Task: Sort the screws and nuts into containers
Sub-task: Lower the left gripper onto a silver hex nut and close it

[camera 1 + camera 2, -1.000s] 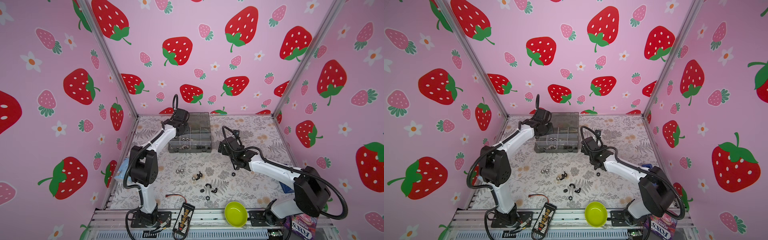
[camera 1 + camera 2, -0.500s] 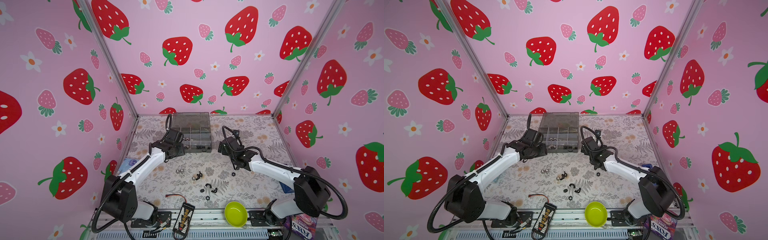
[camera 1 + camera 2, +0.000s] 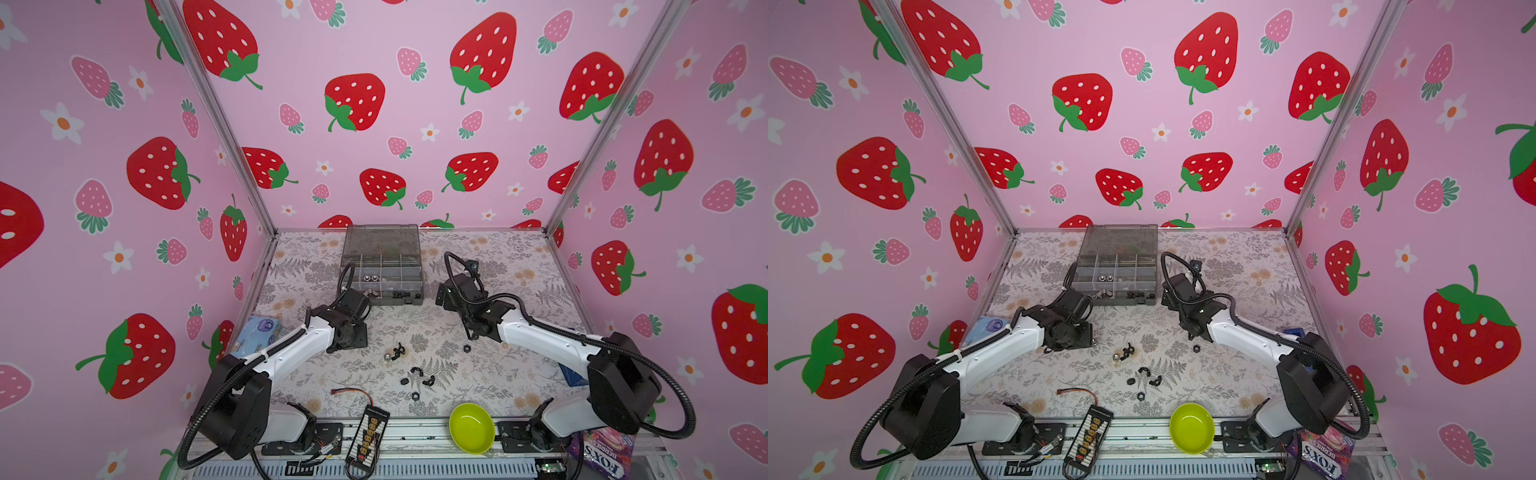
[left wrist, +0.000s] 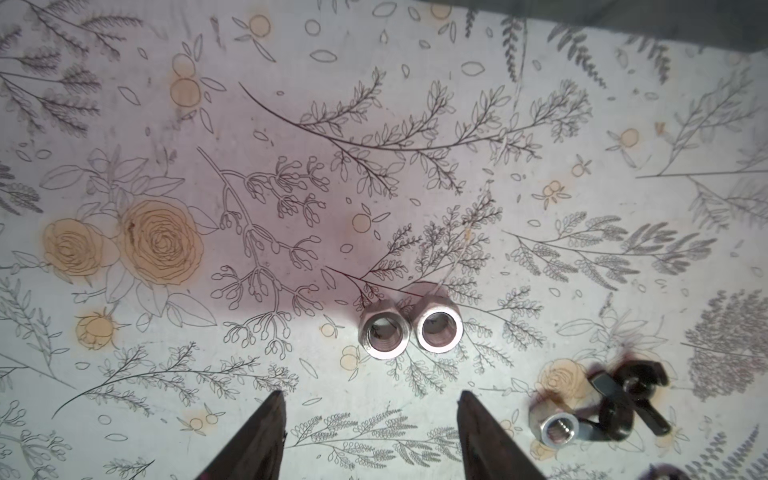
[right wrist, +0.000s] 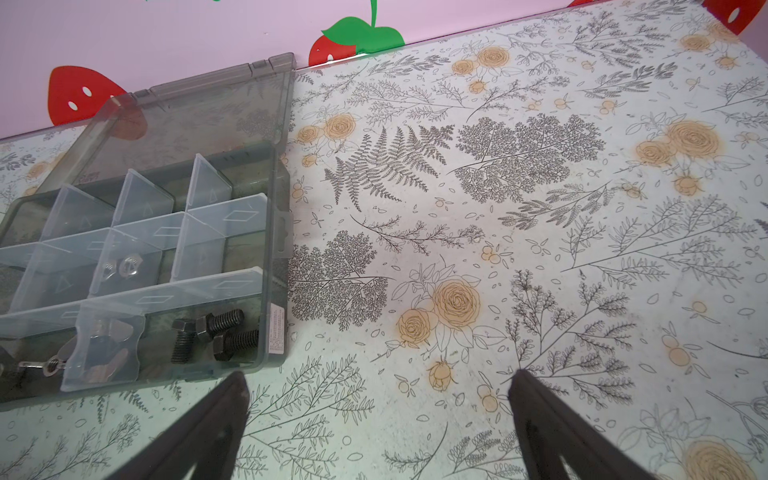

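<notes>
Two silver nuts (image 4: 381,334) (image 4: 439,328) lie side by side on the flowered mat, just ahead of my open, empty left gripper (image 4: 370,398) (image 3: 348,337). A third silver nut (image 4: 556,429) and black winged nuts (image 4: 627,397) lie off to one side. Black nuts (image 3: 414,370) are scattered mid-table in both top views. The smoky-grey organizer box (image 5: 274,232) (image 3: 417,274) stands open at the back; its containers hold three black screws (image 5: 218,332), silver nuts (image 5: 122,268) and winged nuts (image 5: 104,345). My right gripper (image 5: 380,379) (image 3: 444,297) hovers open and empty beside the box.
A lime-green bowl (image 3: 471,428) and a black charger board (image 3: 368,432) sit at the front edge, with a red-and-black wire (image 3: 349,390) nearby. A blue packet (image 3: 259,328) lies at the left wall. One black nut (image 3: 466,348) rests under the right arm.
My left arm has swung back from over the organizer box and come down over the silver nuts on the mat, its jaws opening wider. The right arm has stayed put.
</notes>
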Robot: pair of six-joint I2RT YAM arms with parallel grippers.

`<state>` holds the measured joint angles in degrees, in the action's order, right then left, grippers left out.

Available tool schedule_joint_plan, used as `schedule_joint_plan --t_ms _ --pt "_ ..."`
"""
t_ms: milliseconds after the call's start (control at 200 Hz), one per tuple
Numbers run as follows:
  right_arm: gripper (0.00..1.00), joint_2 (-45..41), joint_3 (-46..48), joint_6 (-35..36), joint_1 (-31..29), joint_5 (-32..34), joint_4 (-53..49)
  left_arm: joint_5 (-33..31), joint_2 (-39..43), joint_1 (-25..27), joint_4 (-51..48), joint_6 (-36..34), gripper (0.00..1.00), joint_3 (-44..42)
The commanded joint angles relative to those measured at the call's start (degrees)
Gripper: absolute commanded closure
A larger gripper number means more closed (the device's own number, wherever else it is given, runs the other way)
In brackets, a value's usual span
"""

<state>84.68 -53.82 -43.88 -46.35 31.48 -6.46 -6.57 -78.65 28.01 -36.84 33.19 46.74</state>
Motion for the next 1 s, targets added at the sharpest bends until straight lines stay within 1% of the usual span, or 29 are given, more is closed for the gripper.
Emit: schedule_joint_plan --t_ms 0,165,365,545,915,995 --pt "0.00 -0.5 0.0 -1.3 0.2 0.2 0.0 -1.2 -2.8 0.8 1.0 -0.2 0.33 -0.2" --pt "0.00 -0.6 -0.2 -1.1 0.2 0.5 -0.8 -2.4 -6.3 1.2 0.9 0.1 0.34 0.2" --pt "0.00 -0.4 -0.1 -1.3 0.2 0.8 -1.0 -3.7 -7.6 1.3 0.9 0.8 0.38 -0.3" --pt "0.01 0.2 -0.5 -1.4 0.2 0.5 -0.9 -3.4 -9.6 1.2 2.7 1.2 0.39 0.0" --pt "0.00 -0.5 0.1 -1.5 0.2 1.4 -1.5 -3.9 -12.6 1.0 4.1 1.4 0.46 0.5" --pt "0.00 -0.3 0.1 -1.5 0.2 1.5 -1.5 -3.8 -13.2 0.8 4.2 1.5 0.49 0.6"
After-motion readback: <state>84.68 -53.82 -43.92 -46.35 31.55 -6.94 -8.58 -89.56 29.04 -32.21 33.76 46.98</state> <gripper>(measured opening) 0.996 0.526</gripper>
